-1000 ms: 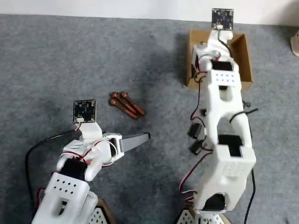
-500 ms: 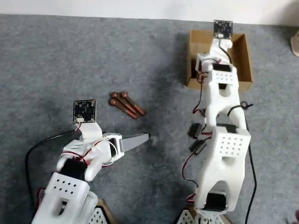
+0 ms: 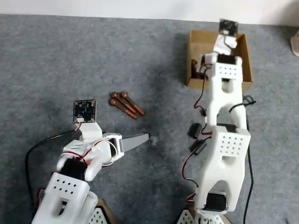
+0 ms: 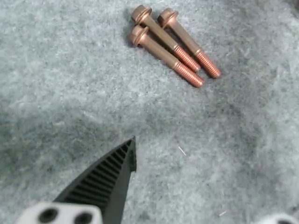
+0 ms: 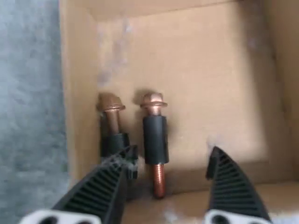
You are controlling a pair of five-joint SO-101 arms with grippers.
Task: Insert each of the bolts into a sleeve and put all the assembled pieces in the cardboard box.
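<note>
High view, grey carpet [image 3: 70,56], cardboard box [image 3: 198,39] near white band [image 3: 93,7]

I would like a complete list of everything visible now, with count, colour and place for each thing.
loose bolts: three, copper, side by side on the carpet near the left gripper.
assembled pieces: two, copper bolts in black sleeves, inside the cardboard box.
cardboard box: one, brown, below the right gripper.
small black pieces: two, black, on the carpet beside the right arm; maybe sleeves.
carpet: one, grey, over the table.
left gripper: one, black fingers, open, above bare carpet.
right gripper: one, black fingers, open, over the box.
</note>
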